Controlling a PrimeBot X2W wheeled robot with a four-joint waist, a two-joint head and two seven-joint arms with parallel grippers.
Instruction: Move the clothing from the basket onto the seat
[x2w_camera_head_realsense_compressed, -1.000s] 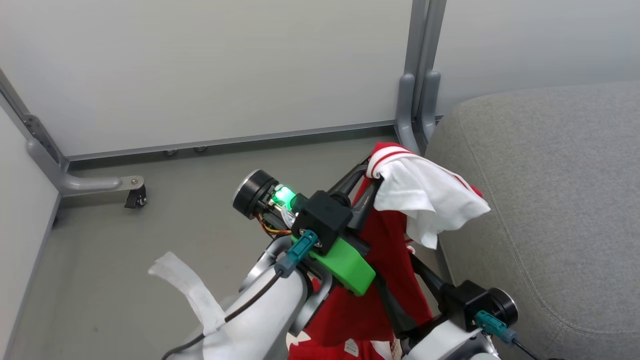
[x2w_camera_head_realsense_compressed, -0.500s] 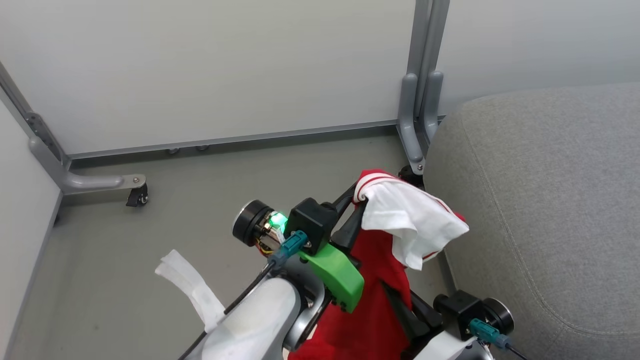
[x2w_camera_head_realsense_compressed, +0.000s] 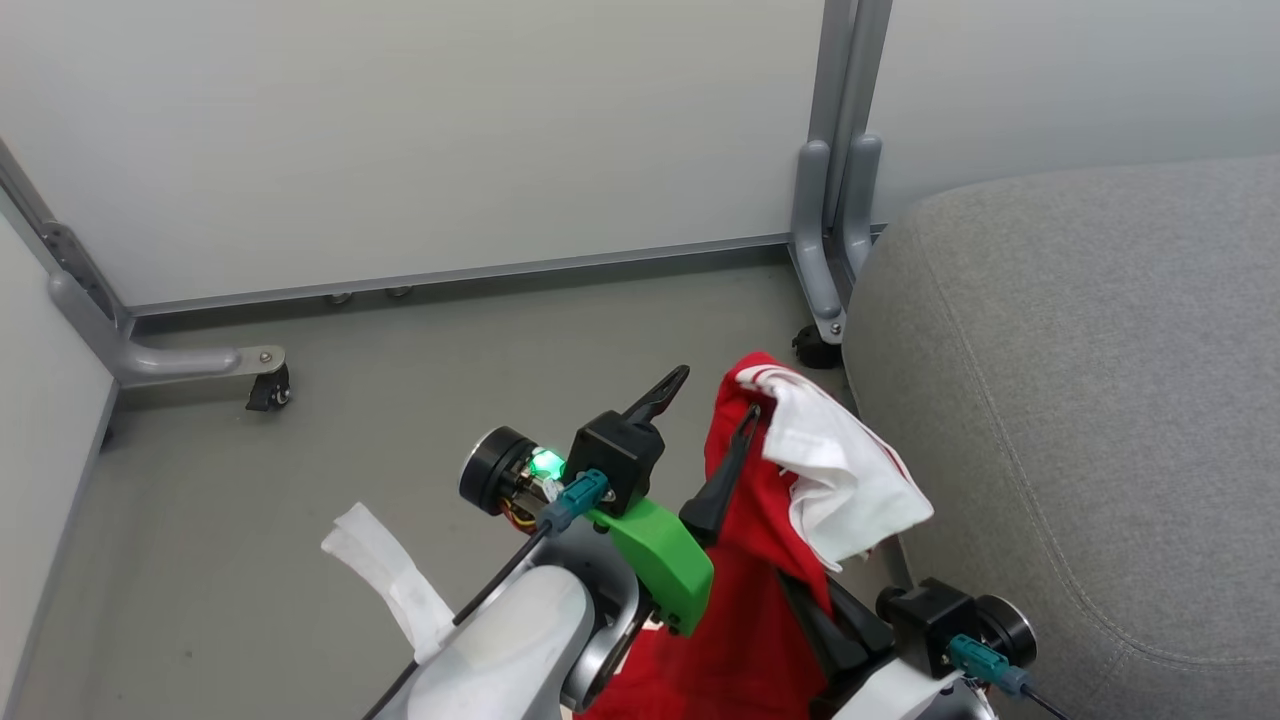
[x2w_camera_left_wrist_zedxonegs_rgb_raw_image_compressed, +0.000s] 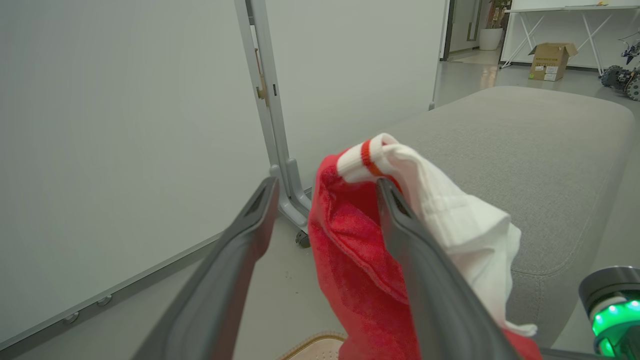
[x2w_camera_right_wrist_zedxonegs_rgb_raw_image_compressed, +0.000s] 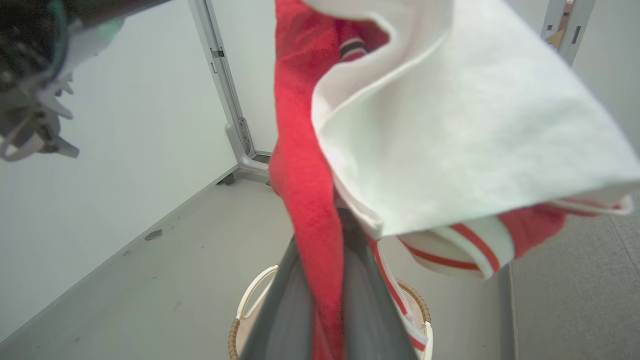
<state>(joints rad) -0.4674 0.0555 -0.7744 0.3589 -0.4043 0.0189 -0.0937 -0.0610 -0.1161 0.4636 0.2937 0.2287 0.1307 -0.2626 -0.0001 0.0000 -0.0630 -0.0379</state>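
grey floor (x2w_camera_head_realsense_compressed: 200, 500), red clothing (x2w_camera_head_realsense_compressed: 752, 610) hanging crumpled; white panel, red-striped cuff

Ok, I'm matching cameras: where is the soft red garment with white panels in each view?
Head view: soft red garment, lower centre.
Left wrist view: centre, before the seat.
Right wrist view: top to bottom centre.
Shared landmark: the light grey fabric seat at the right.

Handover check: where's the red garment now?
Head view, lower centre: the red garment hangs in the air, pinched by the shut right gripper and let go by the open left gripper, just left of the grey seat.
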